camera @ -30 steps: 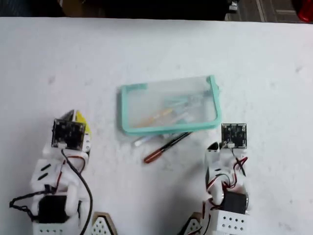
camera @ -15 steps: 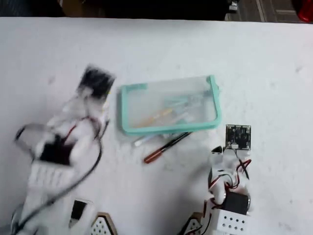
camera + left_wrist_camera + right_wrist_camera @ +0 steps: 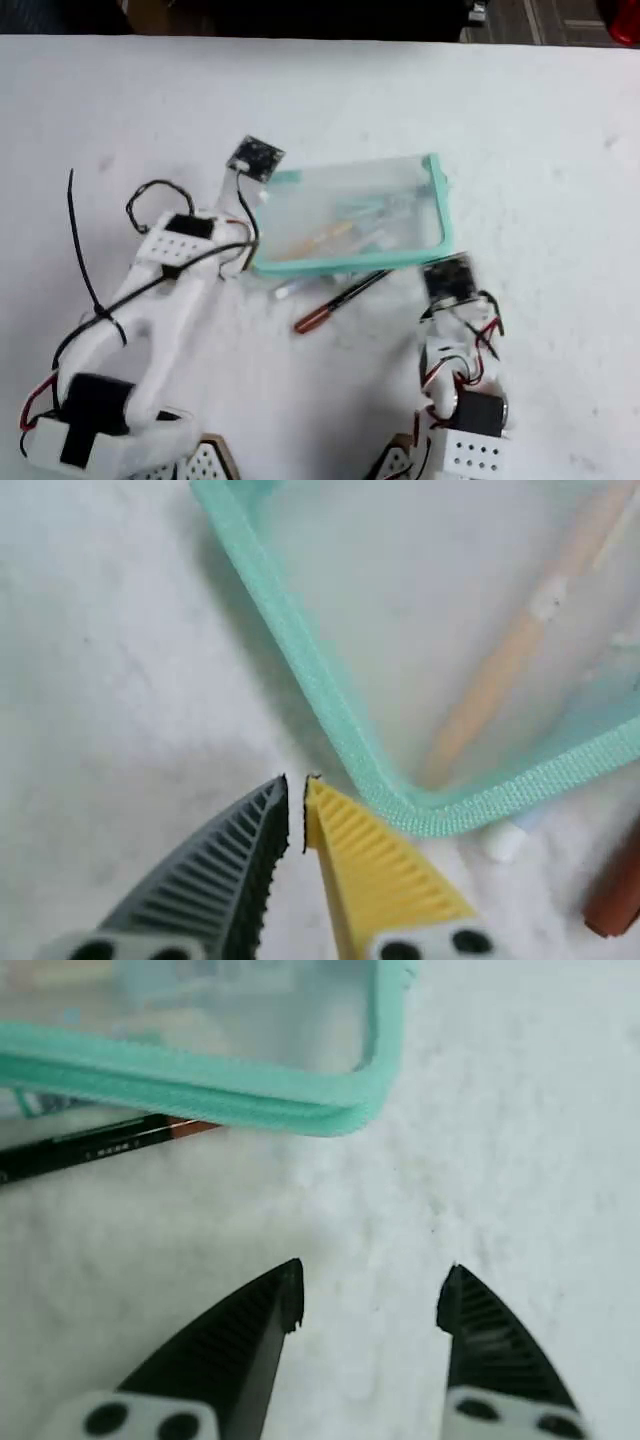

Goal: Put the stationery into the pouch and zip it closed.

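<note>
Both arms (image 3: 165, 290) flank the pouch (image 3: 340, 264); left end effector (image 3: 296, 785) seemingly closed.

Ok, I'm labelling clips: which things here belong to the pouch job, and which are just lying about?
Job: clear teal-edged pouch; black brown-capped pen; white stick beside it; orange stick inside the pouch.
Lying about: red object beyond the white table.

Blurred and cut off
Stationery (image 3: 325, 240) inside the pouch (image 3: 345, 264) shows only as blurs; the pen (image 3: 90, 1145) beside it runs off-frame.
</note>
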You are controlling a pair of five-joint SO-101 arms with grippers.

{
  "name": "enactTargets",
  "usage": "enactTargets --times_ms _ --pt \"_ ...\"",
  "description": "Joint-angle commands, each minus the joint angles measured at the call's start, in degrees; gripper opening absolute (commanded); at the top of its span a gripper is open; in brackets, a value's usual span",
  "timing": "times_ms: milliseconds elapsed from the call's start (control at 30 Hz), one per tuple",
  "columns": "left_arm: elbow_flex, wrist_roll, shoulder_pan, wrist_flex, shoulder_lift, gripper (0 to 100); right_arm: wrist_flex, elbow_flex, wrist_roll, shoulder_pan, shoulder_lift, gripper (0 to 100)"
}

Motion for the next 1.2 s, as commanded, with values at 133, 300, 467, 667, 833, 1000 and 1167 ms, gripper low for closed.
enactTargets --times_ms 133,300,467,667,833,1000,1167 --pt "-3.7 4.2 -0.1 -1.9 0.7 7 -6.7 0.4 6.9 -4.5 -0.4 22.6" --pt "-3.7 4.7 -0.1 -1.9 0.7 7 -11.4 0.5 12.3 -5.1 -0.4 19.2" --pt "-4.1 5.7 -0.5 -1.9 0.7 7 -11.4 0.5 15.7 -7.9 -0.3 3.0" --pt "-4.0 5.7 -0.5 -1.5 0.7 7 -14.8 0.0 18.0 -10.1 -0.3 1.5" --pt "-3.7 5.7 -0.9 -1.5 0.7 7 -10.5 -10.1 11.8 -7.0 -0.2 1.5" --pt "-3.7 5.7 -1.2 -1.5 0.7 6 -3.9 -25.8 11.4 -7.1 5.1 1.5" --pt "-3.8 5.7 -1.3 -0.3 0.7 6 -4.9 -35.9 11.3 -6.7 25.0 1.6"
